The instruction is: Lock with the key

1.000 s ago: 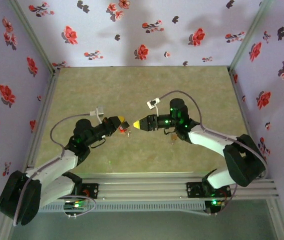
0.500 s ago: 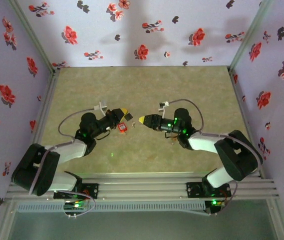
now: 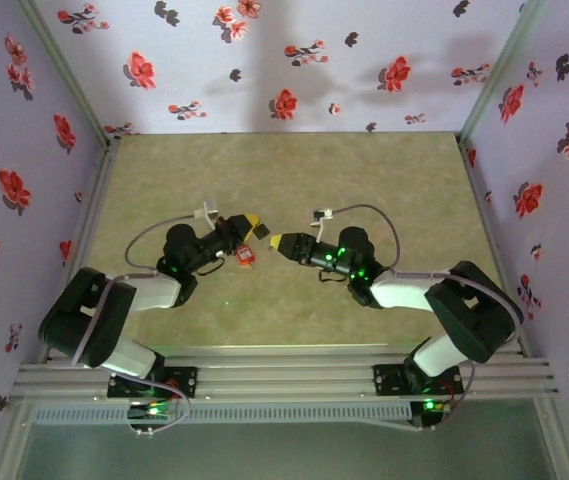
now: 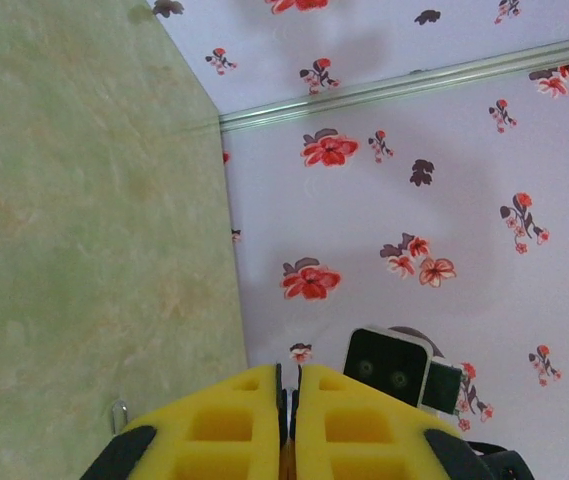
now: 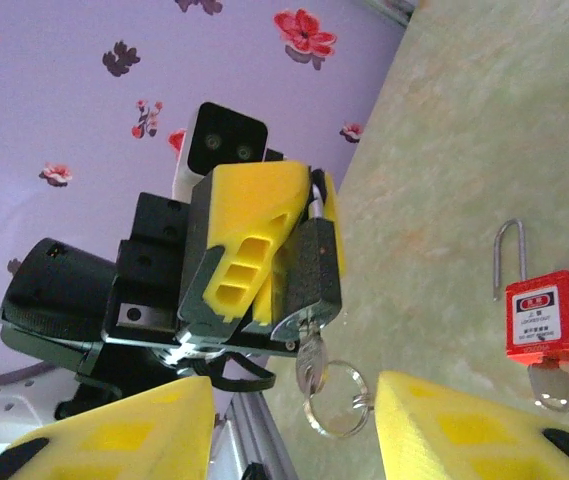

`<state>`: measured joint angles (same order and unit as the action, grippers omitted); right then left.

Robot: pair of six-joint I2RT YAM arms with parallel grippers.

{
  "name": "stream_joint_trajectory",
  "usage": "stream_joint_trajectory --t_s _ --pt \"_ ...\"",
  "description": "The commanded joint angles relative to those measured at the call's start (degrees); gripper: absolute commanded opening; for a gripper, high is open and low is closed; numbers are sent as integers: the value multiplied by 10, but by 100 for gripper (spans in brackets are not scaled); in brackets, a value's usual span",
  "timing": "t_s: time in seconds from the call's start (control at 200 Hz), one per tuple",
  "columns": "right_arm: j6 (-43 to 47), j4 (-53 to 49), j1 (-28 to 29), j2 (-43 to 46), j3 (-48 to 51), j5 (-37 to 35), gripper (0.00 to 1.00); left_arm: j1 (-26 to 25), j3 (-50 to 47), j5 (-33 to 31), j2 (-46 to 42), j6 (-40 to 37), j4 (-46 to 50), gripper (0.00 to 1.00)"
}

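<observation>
Key [image 5: 309, 362] is small and silver. It sticks out of the bottom of a black lock [image 5: 314, 270], and a thin ring [image 5: 336, 400] hangs from it. The left gripper [image 5: 312, 195] is squeezed shut on the black lock and holds it up in the air over the middle of the table [image 3: 364, 180]. The right gripper [image 3: 276, 241] is open. It points at the lock, with the key and ring in the gap between its yellow fingers [image 5: 464, 425].

Here is what I think could go wrong.

- The ring is loose and may swing. The right fingers could pinch the ring and not the key, and then a turn would do nothing.
- The key is tiny. A grab that is a bit off to one side could slip off it.
- If the right gripper pulls back while it turns, the key could come out of the lock and drop on the table.
- The left gripper holds only the thin metal loop of the lock. A hard twist could spin the lock in its grip.
- The two grippers are very near each other and could bump.

A red padlock [image 5: 552, 315] lies flat on the table near the middle, just beside the left gripper. A low move could knock it.
</observation>
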<state>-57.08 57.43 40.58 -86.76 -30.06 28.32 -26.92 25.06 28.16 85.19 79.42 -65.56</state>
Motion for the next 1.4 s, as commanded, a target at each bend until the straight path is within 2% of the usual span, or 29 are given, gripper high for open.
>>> stream_joint_trajectory --t_s 0.0,0.21,0.46,0.705,0.96,1.4 --pt "4 27 5 -16 -16 -27 44 6 23 18 7 11 -51 0" --pt "-15 53 7 -45 -26 -26 39 7 27 24 15 16 -59 0" --pt "-1 24 16 -43 -44 -36 34 7 25 29 27 17 -68 0" --pt "1 22 24 -52 -48 -37 26 8 26 30 31 20 -69 0" --pt "3 26 30 -53 -42 -43 24 10 25 29 33 23 -70 0" --pt "3 28 30 -55 -37 -45 8 12 24 27 33 21 -71 0"
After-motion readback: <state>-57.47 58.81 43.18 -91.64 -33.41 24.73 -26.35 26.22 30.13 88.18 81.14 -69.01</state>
